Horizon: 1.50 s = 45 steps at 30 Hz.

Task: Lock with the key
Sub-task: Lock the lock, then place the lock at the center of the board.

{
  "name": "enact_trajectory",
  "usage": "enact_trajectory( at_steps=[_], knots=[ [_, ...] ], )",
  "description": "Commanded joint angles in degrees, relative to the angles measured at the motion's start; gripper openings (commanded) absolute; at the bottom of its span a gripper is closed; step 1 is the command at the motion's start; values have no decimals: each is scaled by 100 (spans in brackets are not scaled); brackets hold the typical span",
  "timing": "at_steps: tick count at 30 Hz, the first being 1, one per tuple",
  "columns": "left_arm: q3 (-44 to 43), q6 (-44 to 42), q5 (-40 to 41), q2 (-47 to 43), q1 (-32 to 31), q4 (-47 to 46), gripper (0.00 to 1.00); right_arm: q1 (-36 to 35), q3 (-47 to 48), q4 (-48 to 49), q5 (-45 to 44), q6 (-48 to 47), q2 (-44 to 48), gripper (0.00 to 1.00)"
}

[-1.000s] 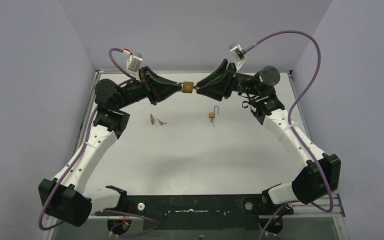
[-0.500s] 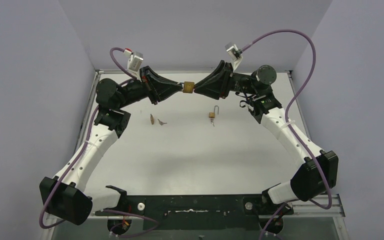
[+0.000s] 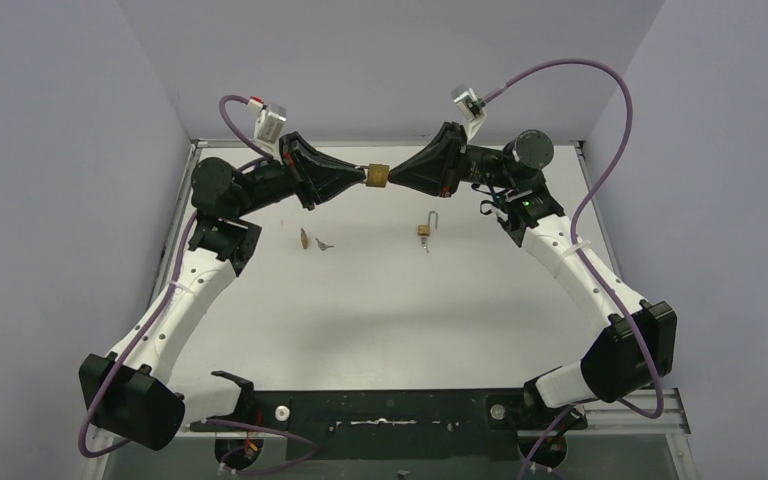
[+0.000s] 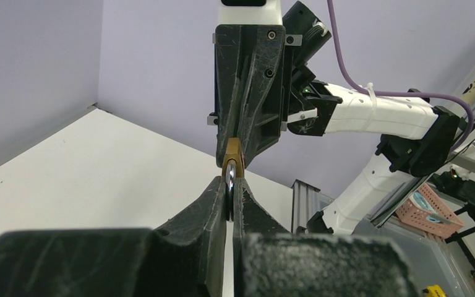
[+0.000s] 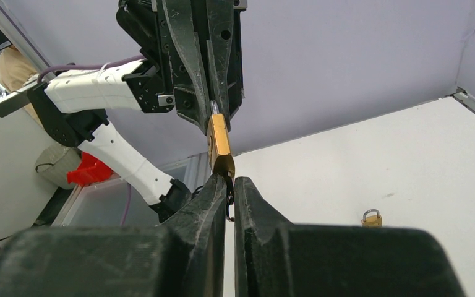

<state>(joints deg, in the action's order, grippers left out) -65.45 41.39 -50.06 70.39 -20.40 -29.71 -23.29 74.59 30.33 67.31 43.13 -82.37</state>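
Observation:
A brass padlock (image 3: 377, 177) hangs in the air at the back of the table, between both grippers. My left gripper (image 3: 363, 178) is shut on its chrome shackle (image 4: 229, 190), with the brass body (image 4: 232, 162) just past my fingertips. My right gripper (image 3: 392, 178) faces it from the right and is shut on the key and its ring (image 5: 229, 193), right at the underside of the padlock body (image 5: 220, 145). The key blade is hidden.
A second small brass padlock (image 3: 425, 229) with a raised shackle lies on the white table (image 3: 380, 300) right of centre and another, left of centre, shows in the right wrist view (image 5: 372, 218). Loose keys (image 3: 311, 241) lie left of centre. Pale lavender walls close the back and sides.
The right gripper has closed and moved slightly closer to the padlock. The left arm and the padlock have stayed almost still.

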Motion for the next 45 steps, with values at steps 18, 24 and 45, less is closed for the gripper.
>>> enact_trajectory(
  at_steps=[18, 24, 45],
  knots=[
    [-24, -153, 16, -363, 630, 305, 0, 594, -764, 860, -111, 293, 495, 0],
    [-385, -2169, 1938, -494, 14, 3492, 0, 281, -475, -2696, -1961, -2344, 830, 0],
    [-654, -2070, 6620, 1514, -1178, 4893, 0, -1597, -484, -3084, -6974, -2374, -992, 0]
  ],
)
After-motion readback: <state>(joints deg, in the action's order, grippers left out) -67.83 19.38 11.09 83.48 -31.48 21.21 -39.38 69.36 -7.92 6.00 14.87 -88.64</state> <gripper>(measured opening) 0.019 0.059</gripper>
